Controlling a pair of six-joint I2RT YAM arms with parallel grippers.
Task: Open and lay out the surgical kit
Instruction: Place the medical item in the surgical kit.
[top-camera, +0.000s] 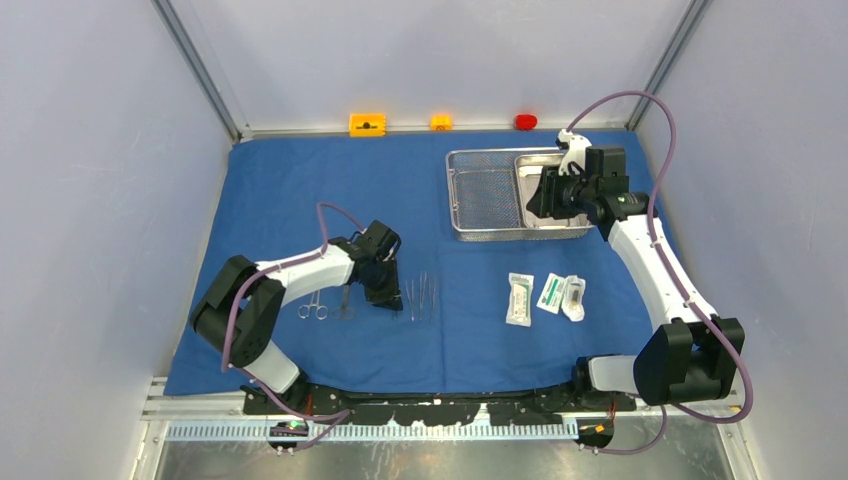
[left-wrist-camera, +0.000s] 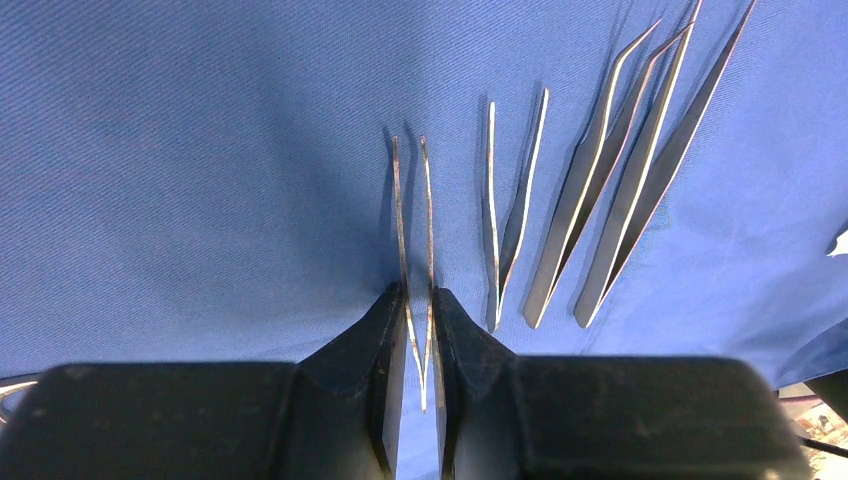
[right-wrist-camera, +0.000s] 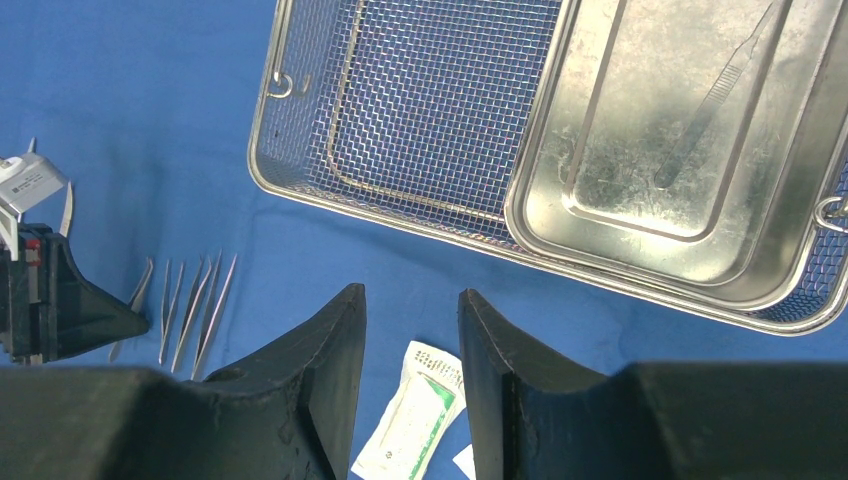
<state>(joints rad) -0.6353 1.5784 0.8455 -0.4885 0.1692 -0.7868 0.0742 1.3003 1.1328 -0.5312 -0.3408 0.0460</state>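
The blue cloth (top-camera: 280, 190) lies spread flat. My left gripper (top-camera: 384, 296) (left-wrist-camera: 418, 300) is low over it, its narrow jaws around the middle of slim tweezers (left-wrist-camera: 400, 220) whose two arms touch both fingertips. Three more tweezers (left-wrist-camera: 510, 210) (top-camera: 422, 296) lie in a row to the right. The wire-mesh basket (top-camera: 480, 195) (right-wrist-camera: 400, 100) holds the steel tray (right-wrist-camera: 680, 160), and a slim metal handle (right-wrist-camera: 720, 90) lies in that tray. My right gripper (top-camera: 552, 193) (right-wrist-camera: 410, 310) hovers above the tray, open and empty. Three white packets (top-camera: 519, 298) lie in front of the basket.
Scissors and forceps (top-camera: 328, 308) lie left of the left gripper. Two orange blocks (top-camera: 367, 124) and a red block (top-camera: 525, 122) sit along the back edge beyond the cloth. Grey walls close in both sides.
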